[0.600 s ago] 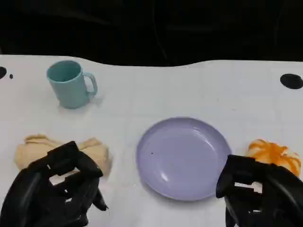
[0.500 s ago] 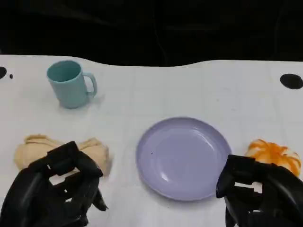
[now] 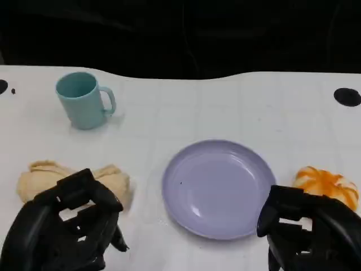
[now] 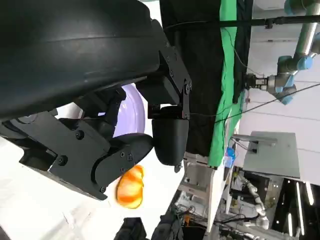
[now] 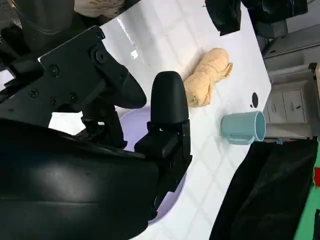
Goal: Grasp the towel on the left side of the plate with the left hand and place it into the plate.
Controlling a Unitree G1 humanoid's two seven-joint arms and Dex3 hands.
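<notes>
Beige towel (image 3: 107,178) lies on white surface (image 3: 225,107), left of lilac plate (image 3: 219,188), unmoved since earlier frames. Left robot hand (image 3: 62,231) hovers at towel's near edge, fingers closed, holding nothing, position unchanged. Right robot hand (image 3: 307,234) beside plate, fingers closed, empty. Teal mug (image 3: 84,100) behind towel.

Both hands are matt black. The left hand (image 3: 62,228) and right hand (image 3: 307,234) have blocky, angular finger segments. In the wrist views each hand has a broad, rounded, glossy shell, flat plates fixed with small round screws (image 4: 76,135), and smooth rounded fingertips (image 5: 169,97)
</notes>
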